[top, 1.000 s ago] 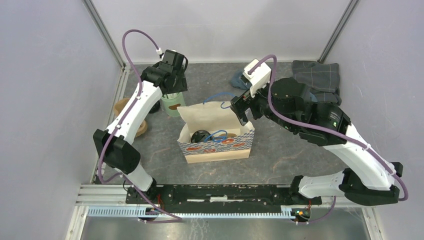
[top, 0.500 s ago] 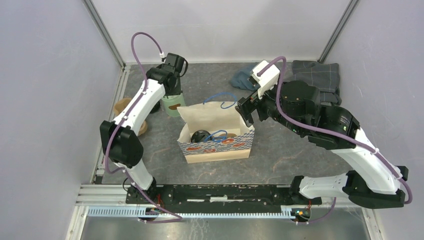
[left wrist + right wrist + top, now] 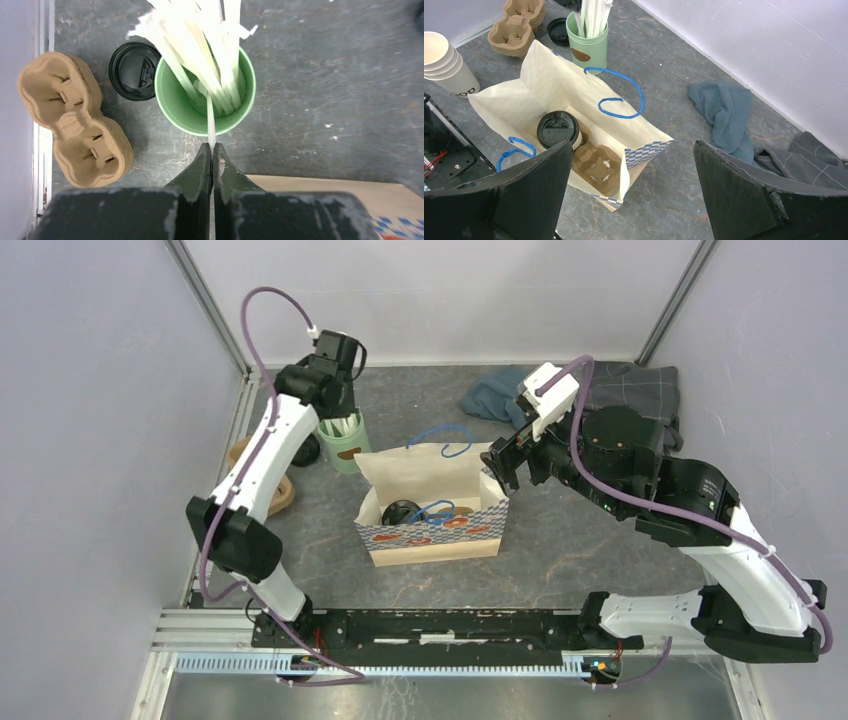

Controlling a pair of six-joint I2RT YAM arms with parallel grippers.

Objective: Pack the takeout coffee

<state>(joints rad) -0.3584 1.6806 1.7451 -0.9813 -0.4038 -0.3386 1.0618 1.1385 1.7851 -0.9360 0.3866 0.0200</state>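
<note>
Stack of lidless cream cups (image 3: pixel 446 62) is sitting toward the near left corner of the tabletop (image 3: pixel 570 540). Beyond it, a paper bag (image 3: pixel 435 535) with blue handles (image 3: pixel 621 97) is standing open at the middle of the tabletop. The takeout coffee (image 3: pixel 558 129) is standing upright inside this bag, black lid on, at the bag's left end. It is touching a cardboard carrier (image 3: pixel 596 167) that is lying on the bag floor beside it.

The right claw (image 3: pixel 497 465) is hovering above the bag's far right corner with its fingers spread wide and nothing between them.

At the left edge, an empty cardboard cup carrier (image 3: pixel 70 120) is lying flat. A second black lid (image 3: pixel 135 70) is resting between it and a green mug (image 3: pixel 175 107); whether a cup is sitting under that lid cannot be told.

The left claw (image 3: pixel 212 147) is hanging over the mug's rim with its fingers pressed together, pinching one white stick (image 3: pixel 210 112) from the bundle in the mug.

Toward the far right corner, a blue cloth (image 3: pixel 724 115) and a grey checked cloth (image 3: pixel 809 160) are lying crumpled side by side.
</note>
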